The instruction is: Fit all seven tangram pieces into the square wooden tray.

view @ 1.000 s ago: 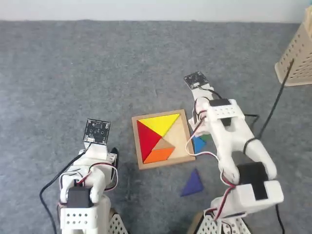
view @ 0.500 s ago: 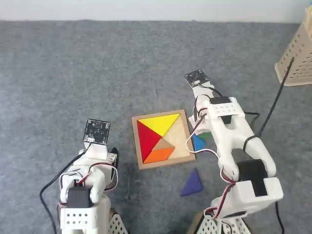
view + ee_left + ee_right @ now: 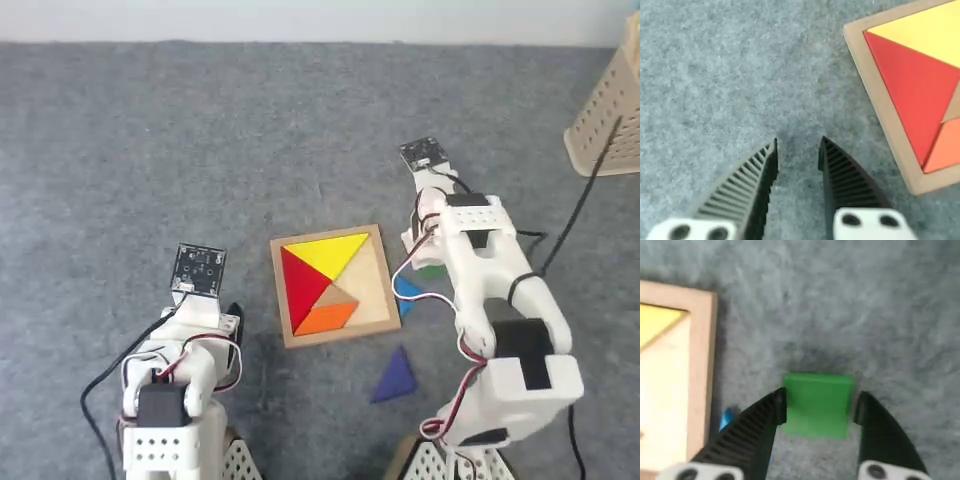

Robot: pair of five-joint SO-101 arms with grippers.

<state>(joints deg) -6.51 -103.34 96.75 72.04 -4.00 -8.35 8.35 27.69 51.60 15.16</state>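
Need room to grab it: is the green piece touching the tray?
Apart. Right wrist view shows bare carpet between the green piece and the tray.

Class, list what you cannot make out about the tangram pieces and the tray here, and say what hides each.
The green piece: in the high view the right arm covers nearly all of it.
The light blue piece: in the high view it lies partly under that arm; in the right wrist view one of the fingers hides all but a sliver.
The tray: cut off by the picture edge in both wrist views.
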